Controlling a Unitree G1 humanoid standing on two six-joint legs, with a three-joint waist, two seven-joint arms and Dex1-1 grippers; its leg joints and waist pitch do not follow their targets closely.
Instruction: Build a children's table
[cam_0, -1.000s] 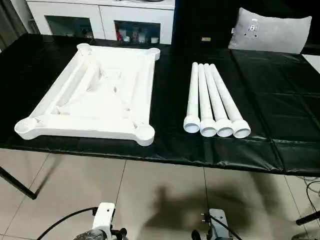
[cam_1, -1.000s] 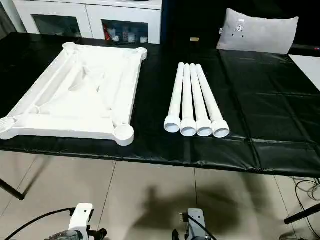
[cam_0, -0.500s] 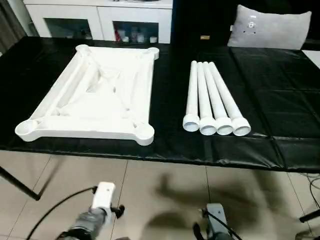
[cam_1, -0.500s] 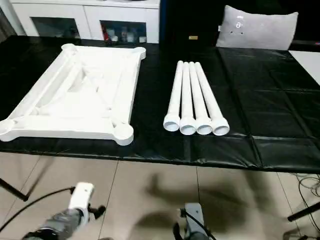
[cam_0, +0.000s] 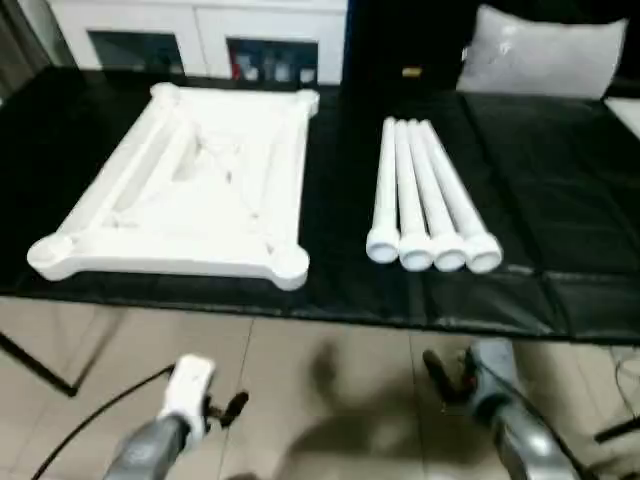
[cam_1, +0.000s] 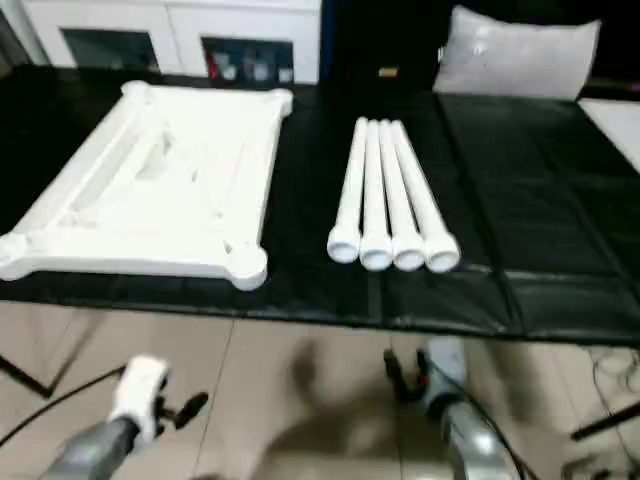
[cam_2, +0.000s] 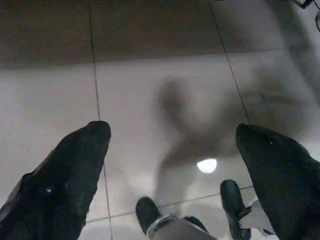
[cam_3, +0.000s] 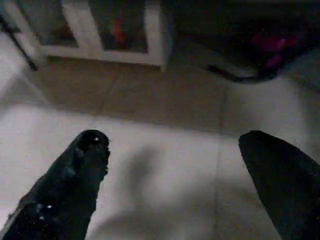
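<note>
Children's table top (cam_0: 190, 185) lay ribs-up toward the left end of the black work table (cam_0: 560, 190); four legs (cam_0: 425, 195) lay bundled mid-table, wide ends at the front edge. Left gripper (cam_0: 228, 408) and right gripper (cam_0: 445, 372), both spread and empty, hung before that edge. Best to take one outer leg first.

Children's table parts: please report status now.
Both grippers, left and right, open, empty, above floor. White plastic table top underside up; four white tube legs beside it, untouched. Nothing in the way.
</note>
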